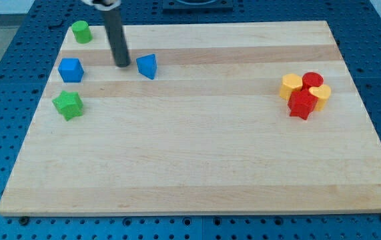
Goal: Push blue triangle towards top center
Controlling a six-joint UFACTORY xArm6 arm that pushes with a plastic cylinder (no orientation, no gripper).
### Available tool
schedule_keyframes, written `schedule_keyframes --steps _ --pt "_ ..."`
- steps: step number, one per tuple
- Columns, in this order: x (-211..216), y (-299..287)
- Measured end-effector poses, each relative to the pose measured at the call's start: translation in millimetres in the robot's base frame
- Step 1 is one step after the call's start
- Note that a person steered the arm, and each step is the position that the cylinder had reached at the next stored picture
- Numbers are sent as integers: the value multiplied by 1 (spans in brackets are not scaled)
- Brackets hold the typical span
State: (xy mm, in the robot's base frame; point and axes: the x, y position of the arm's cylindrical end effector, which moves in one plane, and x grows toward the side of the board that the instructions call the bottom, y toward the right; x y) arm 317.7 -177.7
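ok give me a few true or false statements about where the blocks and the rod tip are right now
1. My tip sits just to the view's left of the blue triangle. True.
2. The blue cube lies to the view's right of the blue triangle. False: it lies to the view's left, beyond my tip.
3. The red and yellow blocks are bunched together near the view's right. True.
4. The green star is at the view's top right corner. False: it is at the view's left, below the blue cube.
5. The green cylinder sits near the view's top left corner of the board. True.
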Motion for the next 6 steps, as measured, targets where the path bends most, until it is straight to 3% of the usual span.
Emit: schedule_keyframes --steps 1,2,3,5,6 --pt "16 -14" --pt "36 13" --pt "27 54" --pt "-41 132" --pt "-40 132"
